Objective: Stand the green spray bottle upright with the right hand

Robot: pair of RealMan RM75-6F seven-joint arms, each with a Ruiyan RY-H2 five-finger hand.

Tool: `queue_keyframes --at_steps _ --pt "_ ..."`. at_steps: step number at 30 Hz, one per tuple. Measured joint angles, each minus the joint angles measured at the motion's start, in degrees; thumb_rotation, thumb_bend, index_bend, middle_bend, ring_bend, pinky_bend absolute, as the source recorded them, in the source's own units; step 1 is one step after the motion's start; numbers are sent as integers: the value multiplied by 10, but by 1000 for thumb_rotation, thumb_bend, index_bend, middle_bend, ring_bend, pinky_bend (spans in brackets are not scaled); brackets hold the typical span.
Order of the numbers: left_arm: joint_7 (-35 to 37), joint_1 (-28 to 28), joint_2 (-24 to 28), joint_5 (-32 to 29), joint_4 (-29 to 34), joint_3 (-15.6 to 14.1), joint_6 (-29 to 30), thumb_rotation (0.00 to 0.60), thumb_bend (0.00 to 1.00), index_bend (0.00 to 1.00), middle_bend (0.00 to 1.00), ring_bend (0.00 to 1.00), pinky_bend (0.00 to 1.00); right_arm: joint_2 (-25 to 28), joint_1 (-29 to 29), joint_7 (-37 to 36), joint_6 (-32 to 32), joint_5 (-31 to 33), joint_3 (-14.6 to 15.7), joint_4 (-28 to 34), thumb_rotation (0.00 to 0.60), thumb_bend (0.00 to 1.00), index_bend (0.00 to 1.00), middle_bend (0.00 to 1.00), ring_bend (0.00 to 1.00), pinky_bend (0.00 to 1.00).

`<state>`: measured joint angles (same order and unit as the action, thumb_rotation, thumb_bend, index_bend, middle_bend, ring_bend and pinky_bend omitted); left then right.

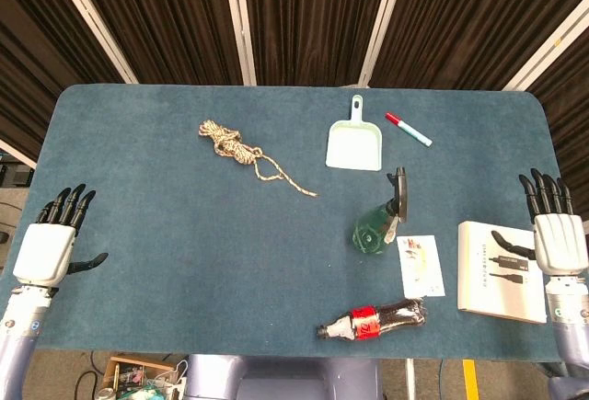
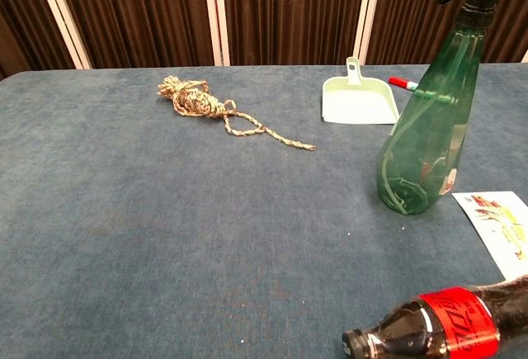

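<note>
The green spray bottle (image 1: 379,223) stands upright on the blue table, right of centre, its black nozzle on top; the chest view shows the same green spray bottle (image 2: 426,132) standing free with nothing touching it. My right hand (image 1: 555,232) is far off at the table's right edge, fingers spread and holding nothing. My left hand (image 1: 51,242) rests at the left edge, likewise open and empty. Neither hand appears in the chest view.
A cola bottle (image 1: 373,319) lies on its side near the front edge. A leaflet (image 1: 420,265) and a white box (image 1: 501,270) lie to the spray bottle's right. Behind are a mint dustpan (image 1: 354,144), a red-capped marker (image 1: 408,130) and a coiled rope (image 1: 241,150).
</note>
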<state>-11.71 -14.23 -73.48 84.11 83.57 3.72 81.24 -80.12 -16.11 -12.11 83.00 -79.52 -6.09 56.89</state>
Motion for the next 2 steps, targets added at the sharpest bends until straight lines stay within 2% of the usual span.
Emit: queue_keyframes --at_steps 2 --pt "3 5 -2 9 -4 -1 16 600 55 0 0 0 175 29 6 40 -15 26 -7 83 600 242 0 0 0 0"
